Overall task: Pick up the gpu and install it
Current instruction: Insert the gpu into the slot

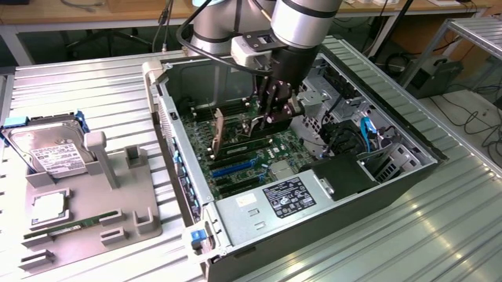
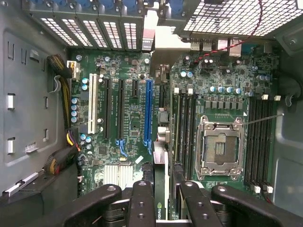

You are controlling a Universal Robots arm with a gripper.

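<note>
My claw [image 2: 161, 198] is clamped on the gpu [image 2: 161, 156], held edge-down over the motherboard [image 2: 128, 75], near the case's middle. Installing step: next, I judge, calls for exact alignment with the slot.

A ribbed metal table [image 1: 94, 88] carries everything. An open computer case [image 1: 392, 188] lies on its side on the table. Beside the case, toward the exterior view's left, a grey holder tray [image 1: 117, 217] rests on the table, with a hard drive [image 1: 47, 153] propped at its far end.
</note>
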